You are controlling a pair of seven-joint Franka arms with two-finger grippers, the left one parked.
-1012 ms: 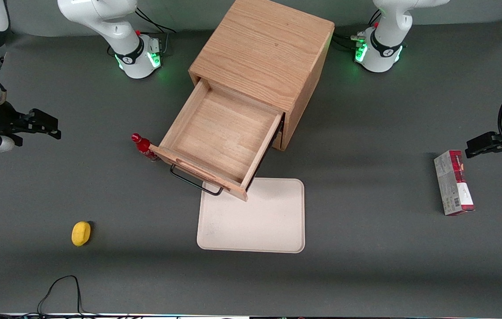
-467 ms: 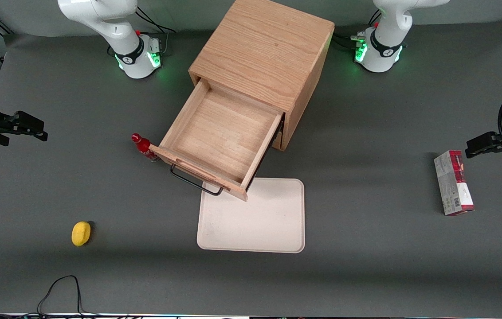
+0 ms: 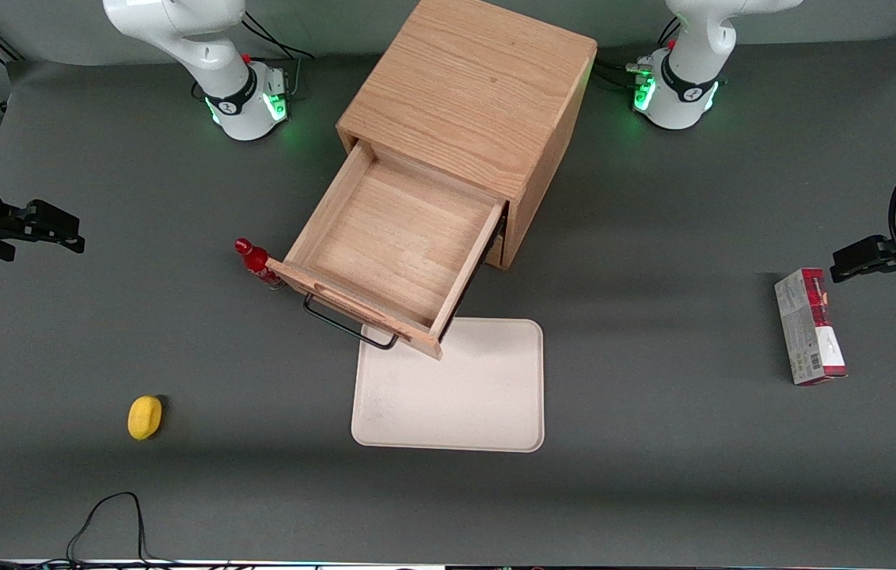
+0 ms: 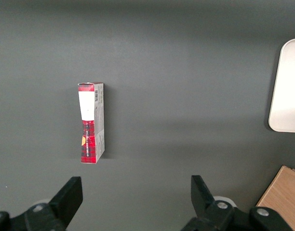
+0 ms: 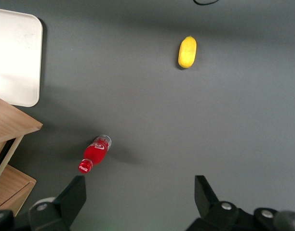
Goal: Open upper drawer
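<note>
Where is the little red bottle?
The red bottle stands on the table beside the pulled-out upper drawer, far from the gripper.

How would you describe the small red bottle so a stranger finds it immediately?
Find the oak cabinet mid-table, upper drawer pulled out. Beside that drawer's front corner, toward the working arm's open claw, stands the red bottle, the only red thing there.

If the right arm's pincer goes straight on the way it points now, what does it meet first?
The open pincer hangs at the working arm's end, pointing down at the table. Bare table seems first; the red bottle and the lemon lie off that line, though depth is unclear.
</note>
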